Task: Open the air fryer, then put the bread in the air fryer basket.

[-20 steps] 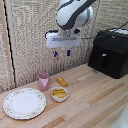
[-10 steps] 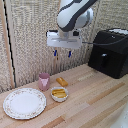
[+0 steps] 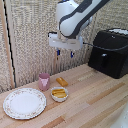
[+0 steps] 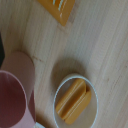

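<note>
Though blurred, air fryer [image 3: 109,52] seemingly unlabelled.

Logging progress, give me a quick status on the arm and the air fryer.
End effector open, empty, high above the table. Air fryer shut, handle untouched. Bread on the table beside the pink cup. Nothing blocking the handle.

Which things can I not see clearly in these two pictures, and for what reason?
- Gripper: exterior view, small, but visibly open; absent from the wrist view.
- Air fryer: its far side is cut off by the exterior view's right edge.
- Air fryer handle: black on black, shape unclear.
- Bread and pink cup: cut off by wrist view edges.
- Plate pattern: blurred.
</note>
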Motion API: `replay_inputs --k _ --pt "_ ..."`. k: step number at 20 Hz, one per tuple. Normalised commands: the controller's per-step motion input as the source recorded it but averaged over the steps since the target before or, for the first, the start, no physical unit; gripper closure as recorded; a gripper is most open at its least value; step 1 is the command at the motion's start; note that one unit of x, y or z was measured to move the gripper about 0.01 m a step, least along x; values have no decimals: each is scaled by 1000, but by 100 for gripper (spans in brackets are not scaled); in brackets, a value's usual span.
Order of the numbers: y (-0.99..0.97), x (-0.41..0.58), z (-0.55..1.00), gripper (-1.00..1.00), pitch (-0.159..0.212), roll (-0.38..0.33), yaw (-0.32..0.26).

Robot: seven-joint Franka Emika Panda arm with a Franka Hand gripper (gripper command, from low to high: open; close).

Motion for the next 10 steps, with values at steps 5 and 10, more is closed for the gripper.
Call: replay_inputs --k 5,10 --pt "-70 21 -6 -100 -116 -375 -130" --pt "-180 144 -8 -100 -178 -368 -74"
